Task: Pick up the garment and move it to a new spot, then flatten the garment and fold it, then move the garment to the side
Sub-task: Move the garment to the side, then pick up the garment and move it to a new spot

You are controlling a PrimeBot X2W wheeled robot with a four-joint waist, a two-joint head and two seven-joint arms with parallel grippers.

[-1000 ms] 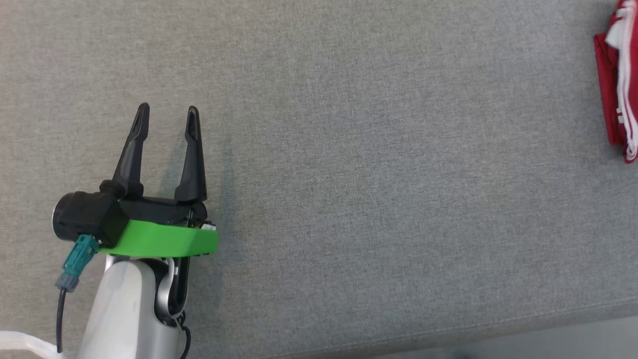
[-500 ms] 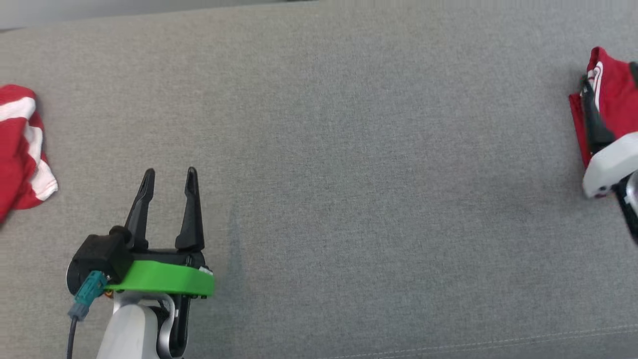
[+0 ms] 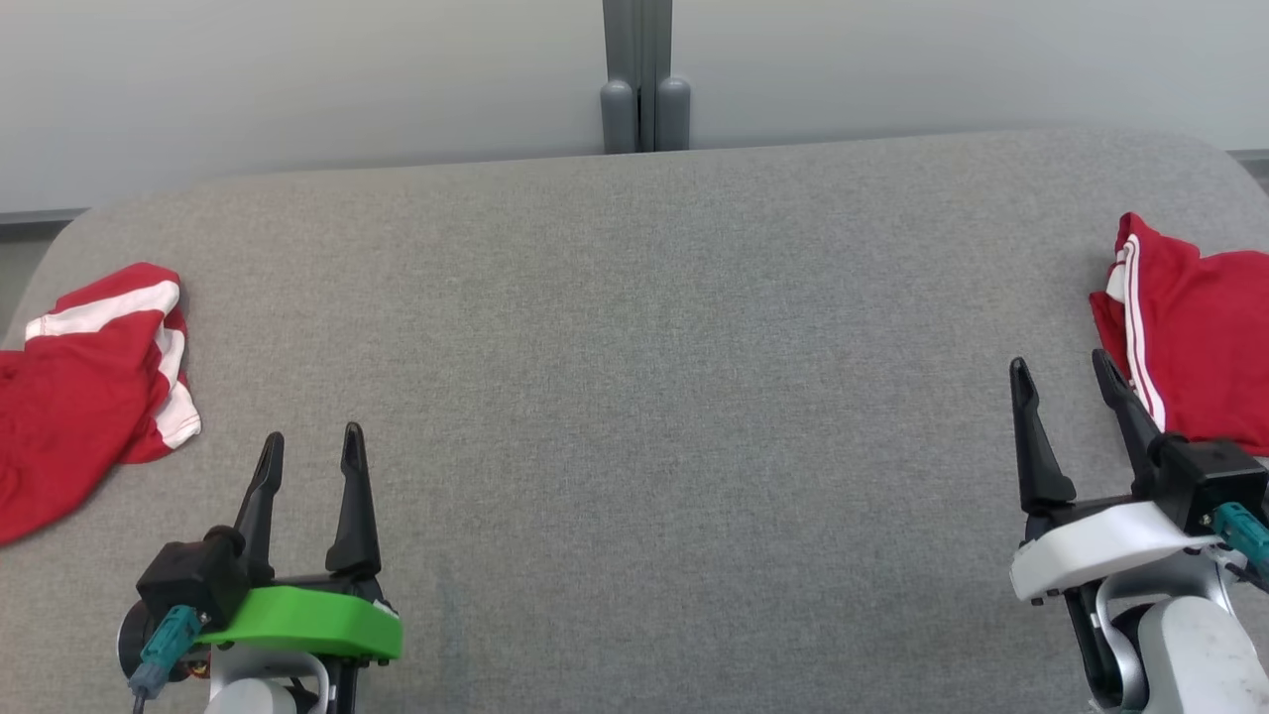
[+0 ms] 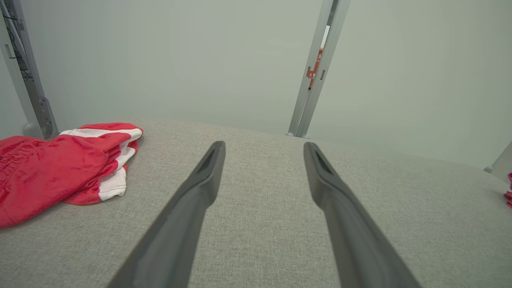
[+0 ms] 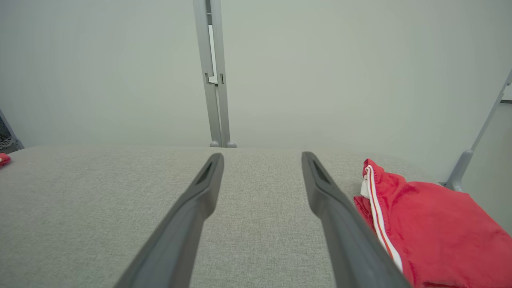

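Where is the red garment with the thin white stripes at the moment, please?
In the head view the striped red garment lies at the right edge of the grey padded surface, just right of the open right claw.

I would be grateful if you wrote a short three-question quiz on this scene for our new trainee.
1. True or false: the left gripper is holding the crumpled red garment.
2. What lies closest to the right gripper? A) a blue towel; B) the red garment with thin white stripes; C) a green sock.
3. How many garments lie on the grey padded surface?

Key: 1 false, its jaws stand open and empty, apart from the cloth; 2 B; 3 two.
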